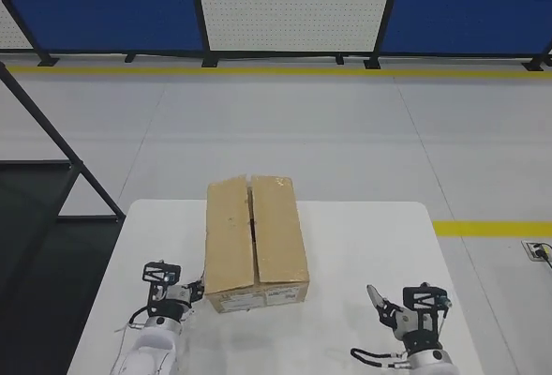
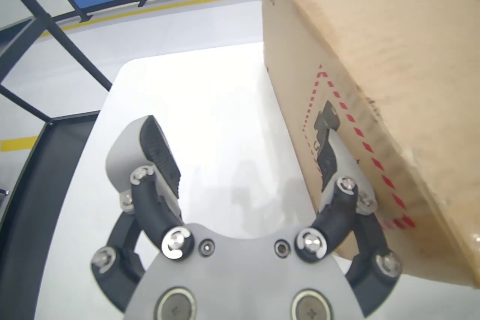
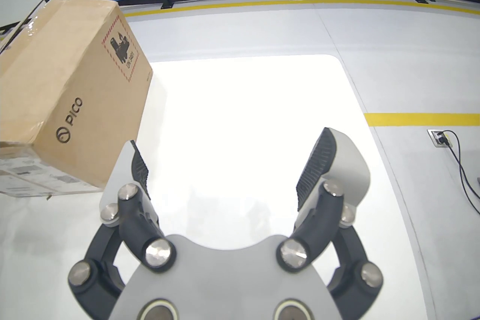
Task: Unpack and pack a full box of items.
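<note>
A closed brown cardboard box [image 1: 254, 241] stands in the middle of the white table [image 1: 360, 262], its two top flaps meeting along a centre seam. My left gripper [image 1: 174, 285] is raised at the box's near left corner, open, with nothing between its fingers; one finger [image 2: 330, 145] lies close against the box's side [image 2: 360, 81], which carries a red dashed label. My right gripper [image 1: 409, 306] is open over bare table at the near right, well apart from the box [image 3: 71, 92].
A dark metal frame [image 1: 41, 187] stands off the table's left edge. Bare table lies right of the box [image 3: 243, 111]. Blue and white panels [image 1: 285, 23] close off the floor beyond, and a floor socket with a cable [image 1: 538, 250] lies far right.
</note>
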